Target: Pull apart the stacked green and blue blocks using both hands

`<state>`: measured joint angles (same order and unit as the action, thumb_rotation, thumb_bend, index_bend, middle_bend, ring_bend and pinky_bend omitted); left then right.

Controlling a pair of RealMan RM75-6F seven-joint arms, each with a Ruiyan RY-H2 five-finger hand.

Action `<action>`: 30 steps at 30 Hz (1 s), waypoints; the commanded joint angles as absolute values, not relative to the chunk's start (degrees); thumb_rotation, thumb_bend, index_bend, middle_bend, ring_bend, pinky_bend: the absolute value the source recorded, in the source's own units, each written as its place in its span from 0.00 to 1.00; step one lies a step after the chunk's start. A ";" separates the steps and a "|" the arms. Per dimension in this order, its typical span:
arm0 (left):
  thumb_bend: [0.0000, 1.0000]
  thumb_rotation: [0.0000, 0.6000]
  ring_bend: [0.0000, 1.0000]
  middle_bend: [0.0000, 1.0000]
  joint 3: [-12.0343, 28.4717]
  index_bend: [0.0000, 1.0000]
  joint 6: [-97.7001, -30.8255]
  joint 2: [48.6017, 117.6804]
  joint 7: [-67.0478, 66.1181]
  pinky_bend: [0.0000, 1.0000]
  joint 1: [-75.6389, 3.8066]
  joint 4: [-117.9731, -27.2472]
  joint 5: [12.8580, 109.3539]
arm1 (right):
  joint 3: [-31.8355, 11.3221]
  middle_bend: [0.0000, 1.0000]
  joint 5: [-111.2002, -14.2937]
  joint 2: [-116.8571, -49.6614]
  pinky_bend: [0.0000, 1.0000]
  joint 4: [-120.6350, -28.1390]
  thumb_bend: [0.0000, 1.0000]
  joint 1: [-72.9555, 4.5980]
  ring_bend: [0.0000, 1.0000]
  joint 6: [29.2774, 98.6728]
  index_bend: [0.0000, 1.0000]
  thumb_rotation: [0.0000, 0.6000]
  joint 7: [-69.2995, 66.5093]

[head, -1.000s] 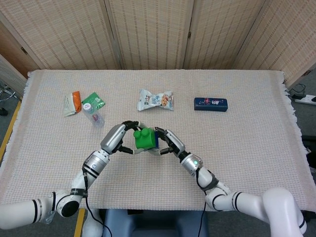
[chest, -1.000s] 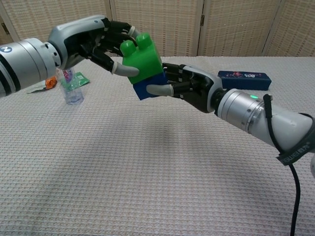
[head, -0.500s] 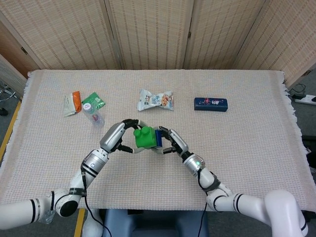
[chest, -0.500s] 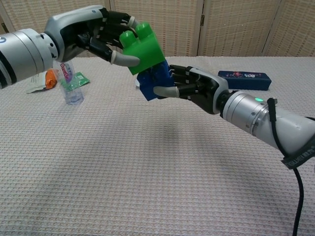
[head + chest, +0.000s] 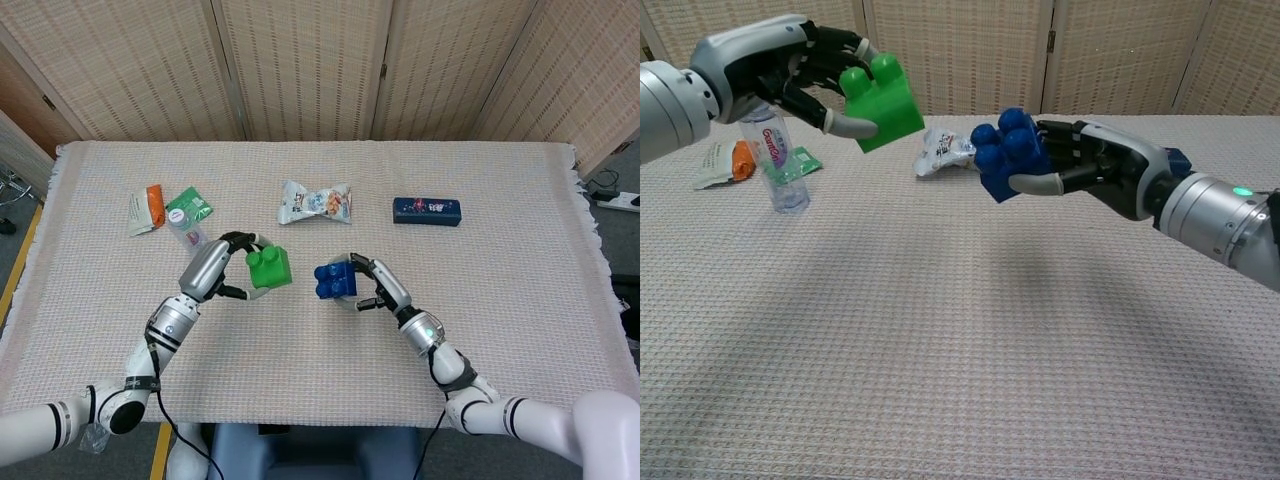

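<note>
Two blocks: separated, each held in its own hand above the table, with a clear gap between them.
Green block [image 5: 269,267]: in the left hand, raised off the cloth, studs tilted up and toward the partition in the chest view.
Blue block [image 5: 334,279]: in the right hand, also lifted, studs pointing up and toward the green block.
Left hand [image 5: 222,268]: fingers curled over the green block's top and far side, thumb pressing its near face; firmly gripping it.
Right hand [image 5: 374,287]: fingers wrapped behind the blue block, thumb under its front edge; holding it.
Table [image 5: 520,250]: covered by a pale woven cloth.
Snack packet [image 5: 315,202]: white wrapper, lying on the cloth beyond the two blocks.
Dark blue box [image 5: 426,211]: long and flat, right of the snack packet.
Small bottle [image 5: 189,232]: clear plastic, just beyond the left hand.
Green sachet [image 5: 190,206]: beside the bottle.
Orange-and-white sachet [image 5: 146,208]: next to the green one, near the table's left edge.
Backdrop: woven folding partition [image 5: 310,65].
</note>
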<state>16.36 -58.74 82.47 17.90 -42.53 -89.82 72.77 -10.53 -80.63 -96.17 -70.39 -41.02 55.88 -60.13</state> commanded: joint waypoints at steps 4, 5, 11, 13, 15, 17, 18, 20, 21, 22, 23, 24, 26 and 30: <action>0.44 1.00 0.56 0.86 12.17 0.71 -61.95 83.20 16.10 0.22 -39.25 -84.23 75.43 | -8.43 0.32 -80.51 -91.72 0.26 -72.34 0.31 -37.60 0.34 57.17 0.70 1.00 -56.36; 0.44 1.00 0.56 0.86 11.50 0.71 -62.44 83.52 15.91 0.22 -38.75 -83.05 75.87 | -8.20 0.32 -80.47 -91.23 0.26 -72.51 0.31 -37.10 0.34 57.46 0.70 1.00 -55.95; 0.44 1.00 0.56 0.86 8.57 0.71 -64.09 85.31 16.10 0.22 -36.25 -76.66 77.50 | -6.23 0.32 -80.36 -88.40 0.26 -73.25 0.31 -34.57 0.34 57.45 0.70 1.00 -53.33; 0.44 1.00 0.56 0.86 7.98 0.71 -64.44 85.82 16.10 0.22 -35.78 -75.10 78.03 | -5.58 0.32 -80.58 -87.53 0.26 -73.54 0.31 -33.90 0.34 57.37 0.70 1.00 -53.20; 0.44 1.00 0.56 0.86 7.17 0.72 -64.45 86.62 16.22 0.22 -35.29 -73.08 78.61 | -5.05 0.32 -80.82 -86.42 0.27 -73.75 0.31 -33.13 0.34 57.42 0.70 1.00 -53.01; 0.44 1.00 0.56 0.86 6.40 0.71 -64.16 87.19 16.18 0.22 -34.95 -71.51 79.01 | -4.46 0.32 -81.13 -85.42 0.27 -73.98 0.31 -32.62 0.34 57.34 0.70 1.00 -52.33; 0.44 1.00 0.56 0.86 5.98 0.71 -64.00 87.48 16.21 0.22 -34.76 -70.76 79.23 | -4.20 0.32 -81.28 -84.86 0.27 -74.14 0.31 -32.40 0.34 57.32 0.70 1.00 -51.74; 0.44 1.00 0.56 0.86 5.21 0.71 -63.49 88.05 16.55 0.22 -34.33 -69.37 79.48 | -3.68 0.32 -81.38 -83.52 0.27 -74.64 0.31 -31.89 0.34 57.20 0.70 1.00 -49.94; 0.44 1.00 0.56 0.86 4.98 0.71 -63.29 88.36 16.96 0.22 -34.12 -68.77 79.55 | -3.55 0.32 -81.25 -82.76 0.27 -74.98 0.31 -31.69 0.34 57.03 0.70 1.00 -48.88; 0.44 1.00 0.56 0.86 4.87 0.71 -63.18 88.58 17.31 0.22 -33.99 -68.37 79.60 | -3.40 0.32 -81.16 -82.16 0.27 -75.16 0.31 -31.65 0.34 56.68 0.70 1.00 -47.85; 0.44 1.00 0.56 0.86 4.83 0.71 -63.14 88.83 17.64 0.22 -33.88 -67.96 79.65 | -3.27 0.32 -81.00 -81.55 0.27 -75.34 0.31 -31.71 0.34 56.14 0.70 1.00 -46.65; 0.44 1.00 0.56 0.86 4.81 0.71 -63.12 89.11 17.95 0.22 -33.79 -67.52 79.74 | -3.24 0.32 -80.70 -80.98 0.27 -75.54 0.31 -31.77 0.34 55.62 0.70 1.00 -45.46; 0.44 1.00 0.56 0.86 4.83 0.71 -63.09 89.69 18.66 0.22 -33.68 -66.66 79.96 | -3.45 0.32 -79.72 -79.90 0.27 -76.13 0.31 -31.89 0.34 54.53 0.70 1.00 -43.07; 0.44 1.00 0.56 0.86 5.17 0.71 -63.28 90.39 19.98 0.22 -33.67 -65.84 80.46 | -3.86 0.32 -78.13 -78.94 0.27 -77.07 0.31 -31.88 0.34 53.16 0.70 1.00 -39.75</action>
<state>5.10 -63.24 90.29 19.89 -33.69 -65.91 80.36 -3.68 -78.98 -79.59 -76.49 -31.90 53.99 -40.90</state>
